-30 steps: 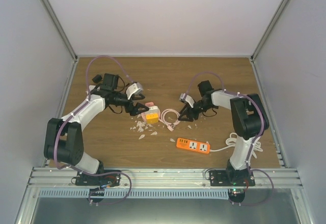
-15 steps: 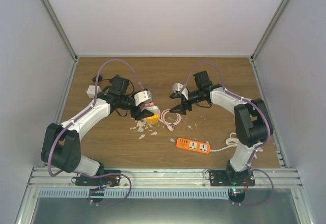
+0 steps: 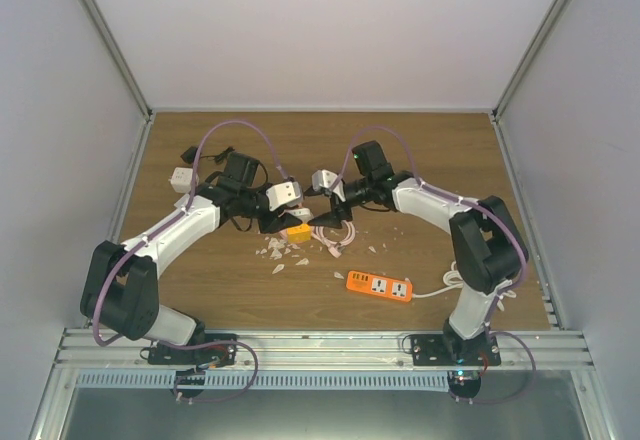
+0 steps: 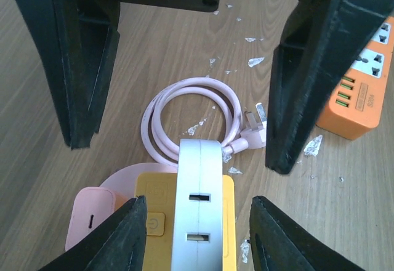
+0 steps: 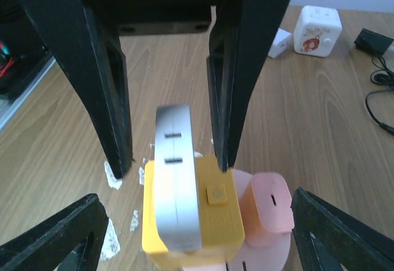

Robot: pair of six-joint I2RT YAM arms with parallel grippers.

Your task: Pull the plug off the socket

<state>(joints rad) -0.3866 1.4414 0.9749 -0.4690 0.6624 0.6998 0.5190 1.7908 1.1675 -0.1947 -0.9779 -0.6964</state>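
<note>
A white plug (image 4: pixel 199 185) stands upright in a yellow socket block (image 4: pixel 154 192) near the table's middle (image 3: pixel 298 231). A pink plug (image 5: pixel 268 212) sits beside it on a round pink base. My left gripper (image 4: pixel 200 237) straddles the yellow block, jaws partly narrowed: one finger is at its side and the other stands a little apart. From the opposite side, my right gripper (image 5: pixel 197 234) is wide open, with the socket block (image 5: pixel 218 222) and the white plug (image 5: pixel 175 185) between its fingertips, touching neither. Both grippers meet over the block in the top view, left (image 3: pixel 283 222) and right (image 3: pixel 322 215).
A coiled pink cable (image 4: pixel 184 117) lies just beyond the block. An orange power strip (image 3: pixel 380 286) with a white cord lies at the front right. White scraps (image 3: pixel 275 252) litter the wood. A white cube charger (image 3: pixel 182 177) and a black adapter (image 5: pixel 372 40) sit at the back left.
Both arms have closed in on the yellow block. The right gripper opened and swung left to it. The left gripper's jaws have narrowed around it.
</note>
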